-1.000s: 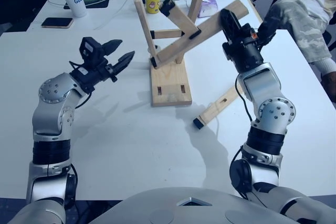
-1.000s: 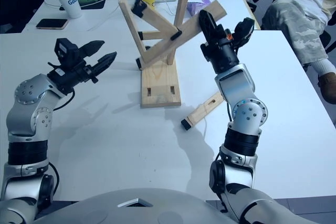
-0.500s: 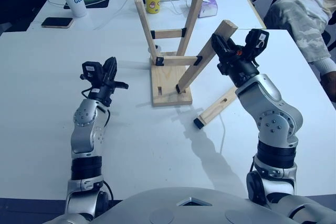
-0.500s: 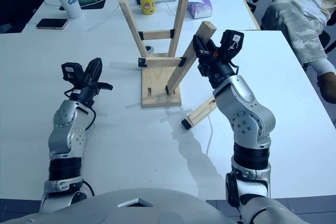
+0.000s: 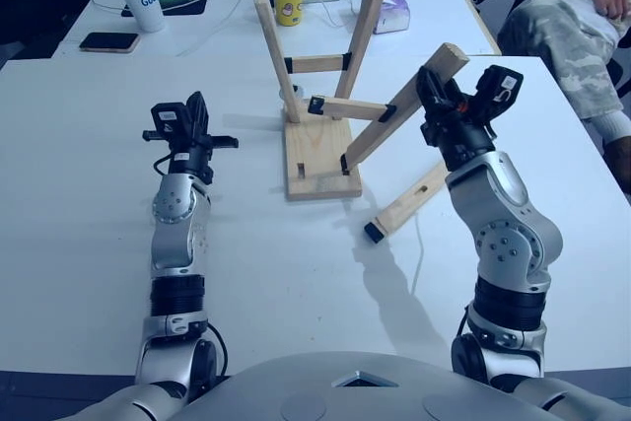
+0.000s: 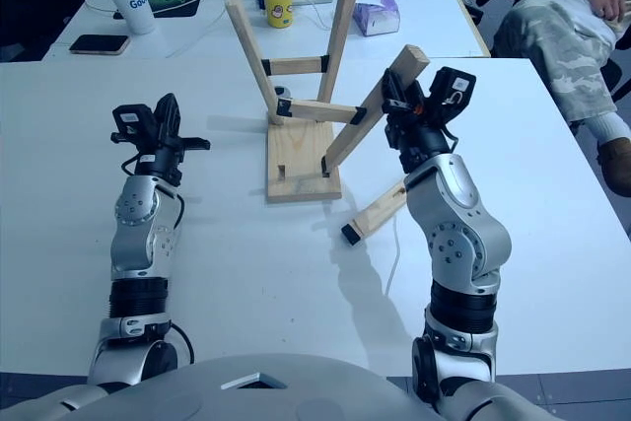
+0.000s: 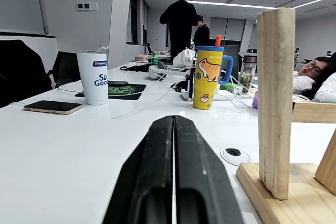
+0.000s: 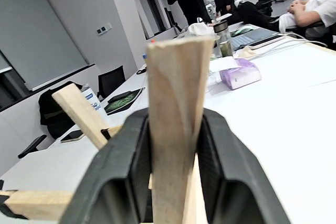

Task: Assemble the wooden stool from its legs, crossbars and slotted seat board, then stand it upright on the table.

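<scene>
My right pincer (image 5: 439, 96) is clamped on the tilted leg (image 5: 394, 123), foot on the seat board (image 5: 317, 176). Push crooked and it could skid off, yanking the crossbar (image 5: 347, 107) loose. My left pincer (image 7: 173, 171) is pressed together.

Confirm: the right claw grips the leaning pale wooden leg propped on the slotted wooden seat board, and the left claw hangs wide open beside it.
One error: the left wrist view shows the left claw shut, not open. The right claw does grip the leaning pale wooden leg propped on the slotted wooden seat board.
</scene>
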You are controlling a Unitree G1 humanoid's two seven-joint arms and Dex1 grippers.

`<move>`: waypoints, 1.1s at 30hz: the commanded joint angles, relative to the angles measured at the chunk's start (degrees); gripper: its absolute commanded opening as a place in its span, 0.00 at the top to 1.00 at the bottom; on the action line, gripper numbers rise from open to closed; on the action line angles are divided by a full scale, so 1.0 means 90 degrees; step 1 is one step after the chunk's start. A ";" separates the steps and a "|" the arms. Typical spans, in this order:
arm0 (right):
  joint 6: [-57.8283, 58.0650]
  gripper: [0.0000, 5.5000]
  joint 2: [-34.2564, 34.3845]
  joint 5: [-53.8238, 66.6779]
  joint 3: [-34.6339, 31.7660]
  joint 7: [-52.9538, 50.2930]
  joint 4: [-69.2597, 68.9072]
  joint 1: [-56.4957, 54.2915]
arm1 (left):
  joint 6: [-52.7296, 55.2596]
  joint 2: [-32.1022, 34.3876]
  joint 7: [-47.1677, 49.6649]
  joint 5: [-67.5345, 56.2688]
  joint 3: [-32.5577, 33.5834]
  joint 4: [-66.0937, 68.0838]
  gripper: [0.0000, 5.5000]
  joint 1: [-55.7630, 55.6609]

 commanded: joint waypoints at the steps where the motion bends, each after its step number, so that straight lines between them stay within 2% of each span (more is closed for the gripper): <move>1: 0.0257 0.81 -0.0093 0.0010 -0.0120 0.0039 -0.0184 0.0339 | 0.0013 0.0054 -0.0005 0.0029 0.0033 0.0024 1.00 -0.0020; 8: 0.0369 0.81 0.0463 0.0555 -0.0233 -0.0018 0.0021 0.0506 | 0.0074 0.0118 -0.0038 0.0023 0.0038 -0.0010 1.00 -0.0090; 16: 0.0353 0.81 0.0344 0.0030 -0.0085 -0.0103 -0.0096 0.0889 | 0.0182 0.0137 -0.0096 0.0086 -0.0031 -0.0283 1.00 0.0186; 22: 0.0632 0.81 0.0239 0.0341 -0.0444 -0.0379 -0.0602 0.0757 | 0.0220 0.0139 -0.0075 0.0069 -0.0007 -0.0390 1.00 0.0200; 33: 0.0833 0.81 0.0205 0.0167 -0.0290 -0.0378 -0.0544 0.0845 | 0.0228 0.0116 -0.0013 0.0085 -0.0006 -0.0442 1.00 0.0221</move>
